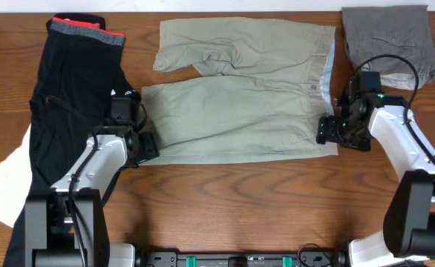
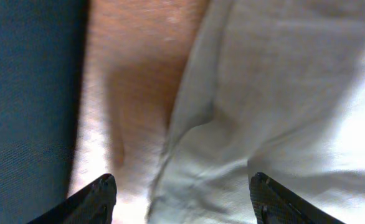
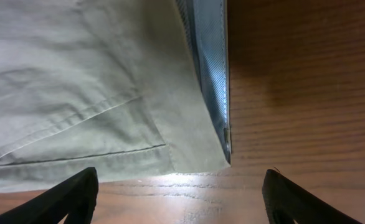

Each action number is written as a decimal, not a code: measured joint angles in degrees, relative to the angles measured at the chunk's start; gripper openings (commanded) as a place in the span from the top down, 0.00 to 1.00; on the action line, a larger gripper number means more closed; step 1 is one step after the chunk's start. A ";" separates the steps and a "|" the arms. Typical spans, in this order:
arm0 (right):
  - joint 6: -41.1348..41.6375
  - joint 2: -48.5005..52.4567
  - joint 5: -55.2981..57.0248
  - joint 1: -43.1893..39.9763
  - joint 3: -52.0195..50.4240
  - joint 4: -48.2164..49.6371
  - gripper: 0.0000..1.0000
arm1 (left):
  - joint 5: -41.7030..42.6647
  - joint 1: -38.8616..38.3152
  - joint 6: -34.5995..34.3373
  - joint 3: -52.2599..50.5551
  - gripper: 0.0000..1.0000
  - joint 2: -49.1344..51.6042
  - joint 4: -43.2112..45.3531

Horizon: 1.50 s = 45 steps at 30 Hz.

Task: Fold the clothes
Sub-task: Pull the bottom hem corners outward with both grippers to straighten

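just khaki trousers flat on table

You see pale khaki-green trousers mid-frame, a grey garment upper right, a black garment, red-banded, upper left.

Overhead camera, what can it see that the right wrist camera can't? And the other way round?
Only the overhead view shows the black garment with its red band, the grey garment, the white cloth and the left end effector, open. Only the right wrist view shows the fine pocket stitching and the weave of the pale blue waistband lining up close. Both show the khaki trousers, the wooden table and the open right end effector by the waistband corner.
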 measured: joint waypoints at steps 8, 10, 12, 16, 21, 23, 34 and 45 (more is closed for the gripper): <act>0.02 0.26 0.42 0.00 -0.02 0.22 0.21 | 1.75 0.07 0.57 -3.96 0.51 -0.70 6.62; 0.09 0.26 0.59 0.00 -0.02 0.22 0.22 | 1.57 0.17 0.52 -4.13 0.64 -0.74 6.80; 0.35 0.26 1.09 0.00 -0.04 0.26 0.23 | 1.57 0.24 0.37 -4.24 0.78 -0.68 7.04; 2.47 0.26 2.99 0.00 -0.04 0.37 0.27 | 2.08 0.26 -1.77 -4.20 0.94 -0.33 7.32; 8.87 0.26 4.44 0.00 -0.04 0.55 0.30 | 2.45 0.26 -5.68 -4.17 0.94 -0.26 7.39; 11.65 0.26 4.63 0.02 -0.04 0.83 0.31 | 2.45 0.26 -6.95 -4.17 0.94 -0.26 7.41; 24.44 0.26 4.98 0.04 -3.76 5.51 0.40 | 2.49 0.26 -9.11 -4.15 0.94 -0.24 7.41; 30.69 -0.35 1.16 0.26 -12.07 14.40 0.48 | 2.51 0.26 -9.27 -4.13 0.94 -0.24 7.56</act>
